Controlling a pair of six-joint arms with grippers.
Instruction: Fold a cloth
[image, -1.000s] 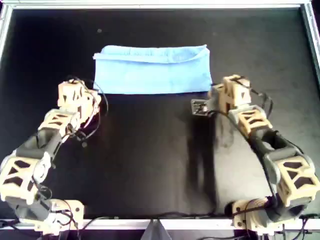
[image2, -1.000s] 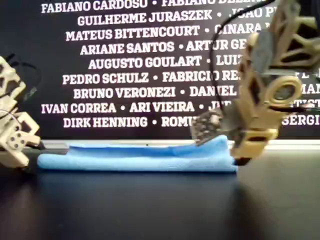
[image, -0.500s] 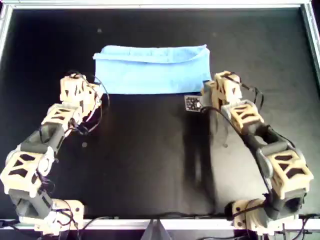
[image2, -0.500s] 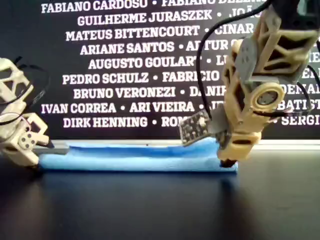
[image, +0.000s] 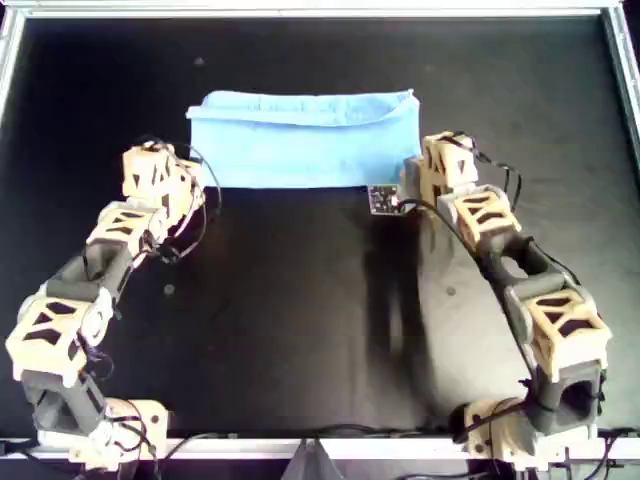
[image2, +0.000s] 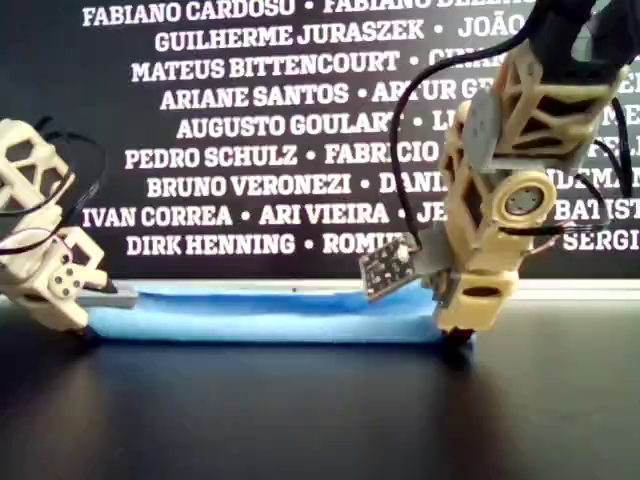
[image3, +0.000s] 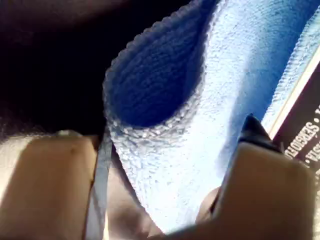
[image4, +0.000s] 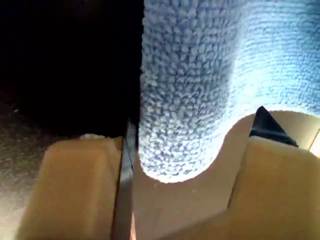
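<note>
Folded cloth (image: 305, 140), long axis across the overhead view.

- The left claw (image: 192, 192) sat low at the cloth's (image: 305, 140) near corner on the overhead view's left, its fingers (image3: 47, 185) spread, fabric lying between them.
- The right claw (image: 410, 185) stood at the opposite near corner, wrist pitched steeply down, fingers (image4: 80, 185) parted around the cloth's edge.

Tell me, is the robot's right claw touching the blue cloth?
Touching. In the right wrist view the cloth lies between the fingers of the right claw, its folded edge against the claw's body.
</note>
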